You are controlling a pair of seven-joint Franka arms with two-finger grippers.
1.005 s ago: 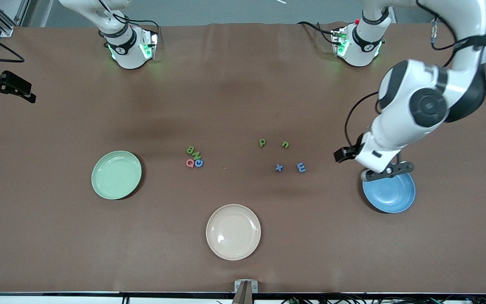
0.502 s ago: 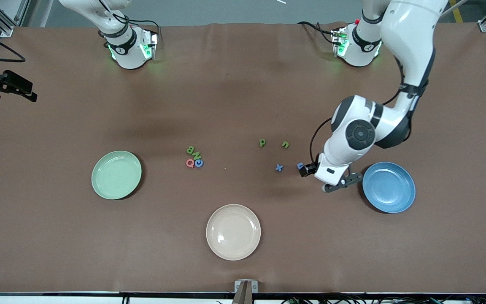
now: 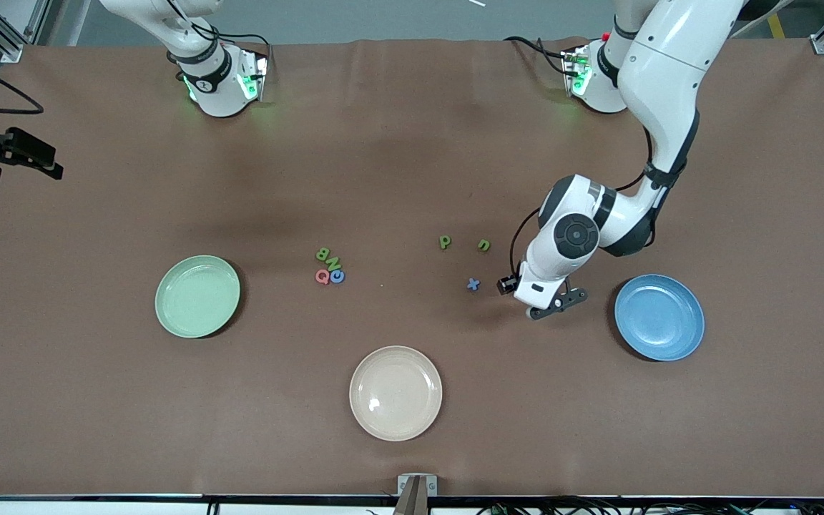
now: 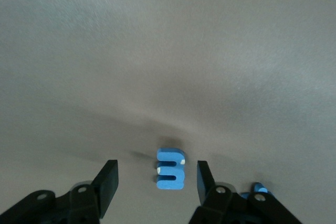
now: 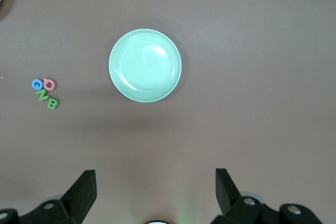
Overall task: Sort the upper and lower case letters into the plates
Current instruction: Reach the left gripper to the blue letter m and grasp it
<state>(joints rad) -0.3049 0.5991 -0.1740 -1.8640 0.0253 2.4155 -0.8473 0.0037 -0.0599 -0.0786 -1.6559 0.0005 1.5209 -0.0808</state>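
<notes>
My left gripper (image 4: 156, 174) is down at the table beside the blue plate (image 3: 659, 317), open, with a small blue letter (image 4: 170, 169) lying between its fingers and a gap on each side. The arm hides that letter in the front view. A blue x (image 3: 473, 284), a green p (image 3: 444, 242) and a green n (image 3: 483, 245) lie close by. A green B (image 3: 323, 252), green N (image 3: 334, 262), pinkish-red Q (image 3: 322, 276) and blue G (image 3: 337, 276) are clustered beside the pale green plate (image 3: 197, 296). My right gripper (image 5: 156, 179) waits open high over the table behind the pale green plate (image 5: 145, 65).
A cream-beige plate (image 3: 395, 393) sits nearer the front camera, between the two coloured plates. All three plates hold nothing. The robot bases stand along the table's edge farthest from the front camera.
My left arm swung from over the blue plate toward the table's middle and came down around the blue letter, and its jaws have narrowed. The right arm barely moved.
</notes>
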